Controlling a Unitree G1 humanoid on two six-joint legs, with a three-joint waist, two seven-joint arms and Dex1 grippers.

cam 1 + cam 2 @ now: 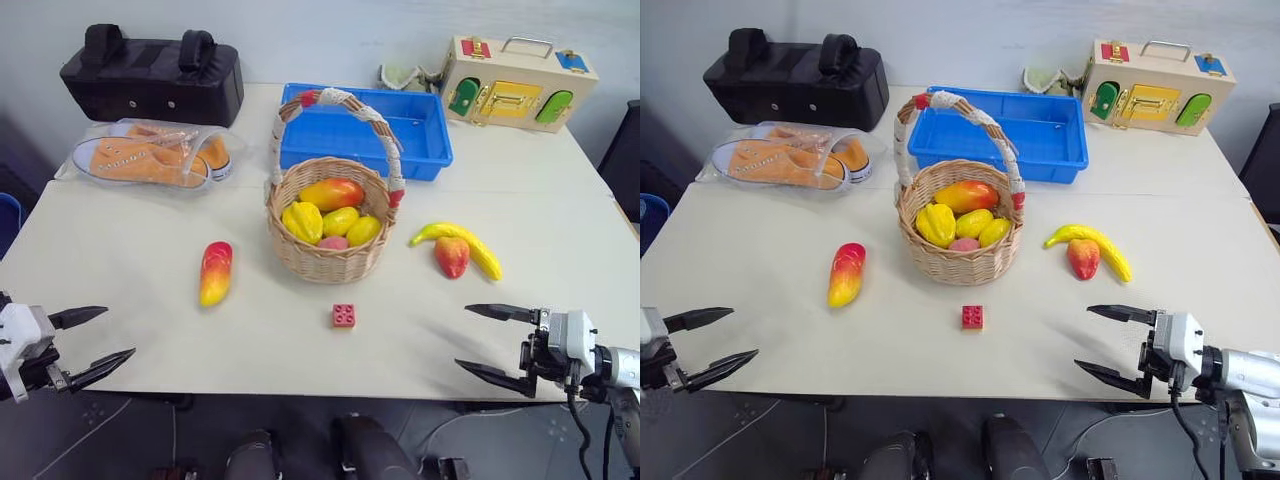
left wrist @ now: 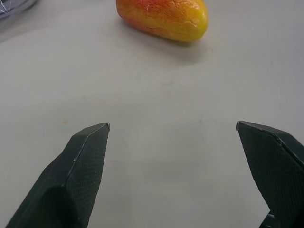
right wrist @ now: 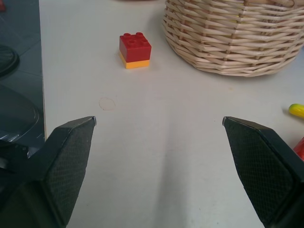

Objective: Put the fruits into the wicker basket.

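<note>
The wicker basket (image 1: 330,235) stands in the middle of the table (image 1: 150,300), already holding several fruits. Three fruits lie outside it: a mango (image 1: 215,272) to its left, and a banana (image 1: 462,245) with a small red pear (image 1: 451,256) touching it to its right. A red toy brick (image 1: 344,315) sits just in front of the basket. The left gripper (image 1: 88,342) hovers at the table's near left edge, fingers spread wide, empty, the mango well ahead of it. The right gripper (image 1: 490,343) hovers at the near right edge, fingers also wide apart and empty, the banana and pear beyond it.
</note>
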